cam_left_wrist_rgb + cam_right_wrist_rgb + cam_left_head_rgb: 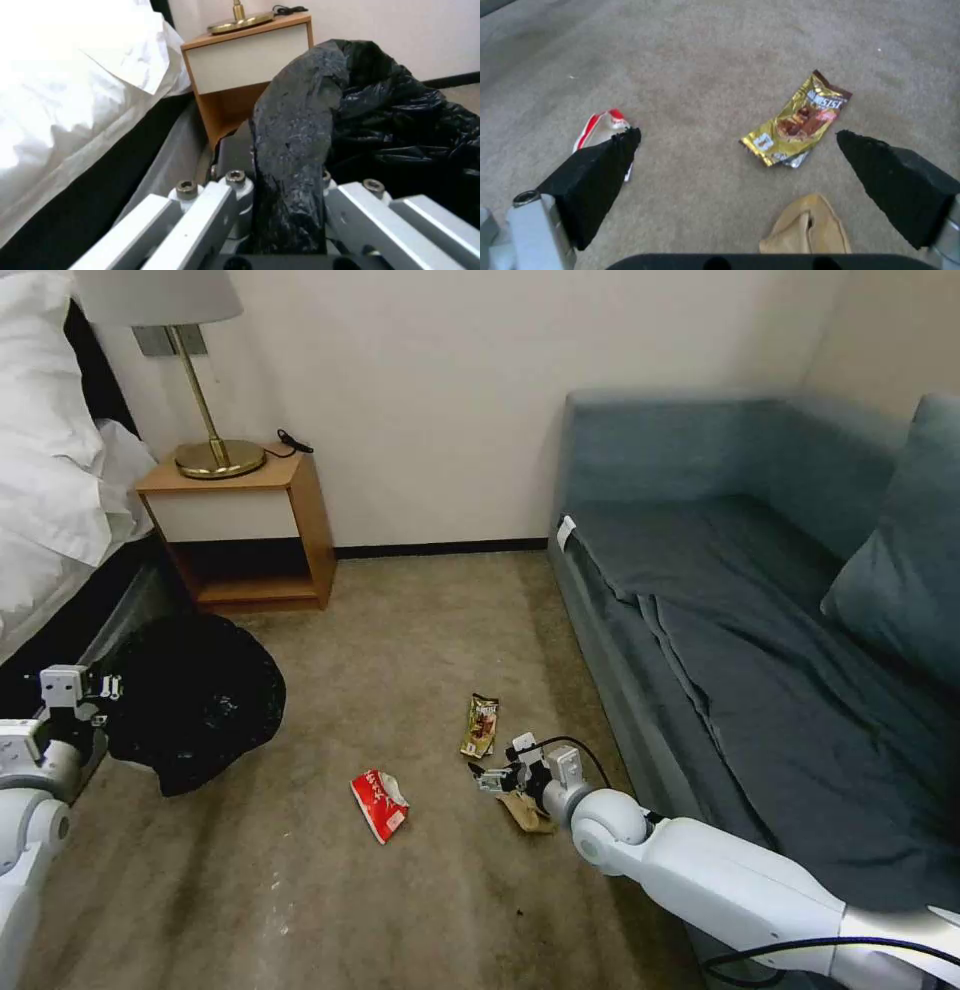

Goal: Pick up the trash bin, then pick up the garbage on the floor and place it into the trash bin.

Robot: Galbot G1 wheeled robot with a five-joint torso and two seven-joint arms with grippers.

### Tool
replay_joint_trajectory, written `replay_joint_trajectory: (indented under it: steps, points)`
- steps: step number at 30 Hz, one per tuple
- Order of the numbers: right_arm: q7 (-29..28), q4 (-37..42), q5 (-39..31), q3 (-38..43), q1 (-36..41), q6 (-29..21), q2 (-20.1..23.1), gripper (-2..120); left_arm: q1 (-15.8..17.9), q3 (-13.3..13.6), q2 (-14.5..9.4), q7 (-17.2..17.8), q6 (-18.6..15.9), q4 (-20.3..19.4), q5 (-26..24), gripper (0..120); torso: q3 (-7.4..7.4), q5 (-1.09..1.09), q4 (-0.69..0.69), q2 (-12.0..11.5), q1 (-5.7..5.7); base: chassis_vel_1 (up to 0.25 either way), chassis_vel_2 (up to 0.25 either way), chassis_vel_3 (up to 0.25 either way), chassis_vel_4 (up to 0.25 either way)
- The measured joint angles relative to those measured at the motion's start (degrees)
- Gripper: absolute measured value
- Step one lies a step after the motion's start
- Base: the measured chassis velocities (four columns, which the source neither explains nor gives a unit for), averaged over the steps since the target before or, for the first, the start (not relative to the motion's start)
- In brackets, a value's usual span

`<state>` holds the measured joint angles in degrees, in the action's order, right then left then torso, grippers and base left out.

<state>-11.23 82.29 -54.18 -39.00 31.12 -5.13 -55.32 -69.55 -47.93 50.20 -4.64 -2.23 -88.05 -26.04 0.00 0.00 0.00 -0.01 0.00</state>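
- Carpet floor [300,890] is lying nearest, bare and tan.
- Right gripper [492,780] is hanging low over the carpet beside the sofa, its fingers [600,176] spread wide with nothing between them.
- Tan paper bag [807,227] is lying just under the right gripper, close to the wrist and partly hidden by it in the head view.
- Red wrapper [380,804] with white lettering is lying flat on the carpet, near the right gripper on the robot's left side of it.
- Brown-gold snack wrapper [482,725] is lying just beyond the right gripper; in the right wrist view it is sitting between the spread fingers but farther out, apart from both.
- Left gripper [287,210] is hanging at the robot's left by the bed, its fingers pinching a fold of the black bag at the rim of the trash bin [195,695].
- Trash bin is showing as a crumpled black bag, near the bed [50,500] and well apart from the litter.
- Nightstand [245,525] is standing farther back against the wall, carrying a brass lamp [205,420].
- Blue-grey sofa [760,650] is running along the robot's right to the far wall.
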Motion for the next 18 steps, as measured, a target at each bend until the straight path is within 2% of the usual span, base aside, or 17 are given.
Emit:
replay_joint_trajectory:
  steps: [18]
  points:
    - [0.9,-1.0,0.3,-2.3,-1.7,0.4,-1.2,100,-1.0,-0.5,0.2,-0.2,0.1,0.3,0.0,6,0.0,0.0,0.0,0.0,0.0,-0.049,0.054,0.059,-0.057]
